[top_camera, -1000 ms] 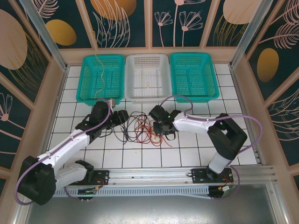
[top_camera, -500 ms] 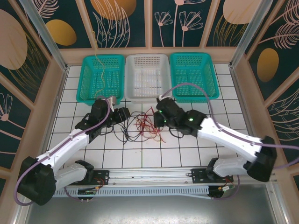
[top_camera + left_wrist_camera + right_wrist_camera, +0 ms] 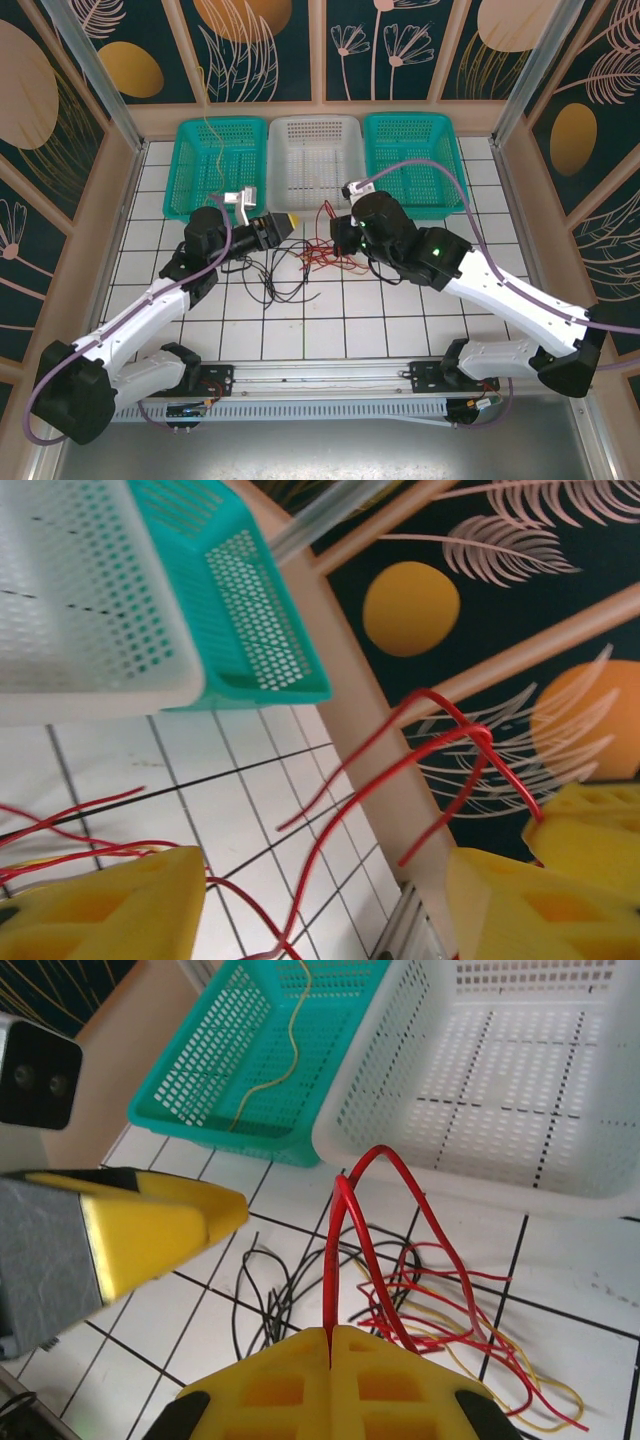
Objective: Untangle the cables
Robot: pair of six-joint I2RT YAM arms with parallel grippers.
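Between my arms on the white tiled surface [image 3: 400, 330], thin red, black and yellow cables [image 3: 290, 270] lie tangled. My right gripper [image 3: 330, 1338] pinches a red strand [image 3: 335, 1260], left gripper [image 3: 325, 900] gapes empty. Mostly undone.

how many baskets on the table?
3, in a row along the far edge: left teal basket, white basket in the middle, right teal basket. None appear hidden.

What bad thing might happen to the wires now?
The right jaws pinch one red cable lifted above the pile; pulling hard might drag the black cables along and tighten knots. The left jaws stand open with a red loop between them; closing badly may miss it or grab two strands.
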